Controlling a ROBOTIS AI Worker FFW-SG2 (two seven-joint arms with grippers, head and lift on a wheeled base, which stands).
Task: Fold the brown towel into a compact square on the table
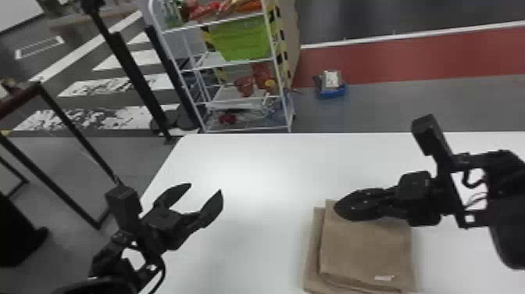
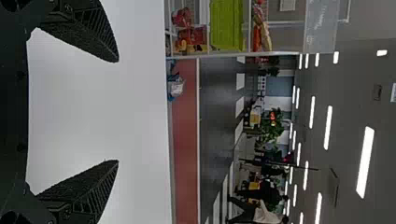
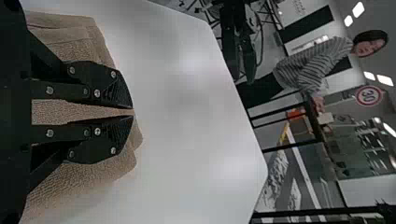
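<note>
White surface [image 1: 254,164] bears the brown towel [image 1: 363,250] at near right, spreading nearward from beneath the closer right gripper [image 1: 336,207], jaws clenched, seemingly empty; the left gripper [image 1: 206,188], well left, has its jaws released.

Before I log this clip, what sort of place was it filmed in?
Probably a robotics lab or demo hall: a white table, a wire shelf rack holding a green bin, and long ceiling lights over a large open floor.
</note>
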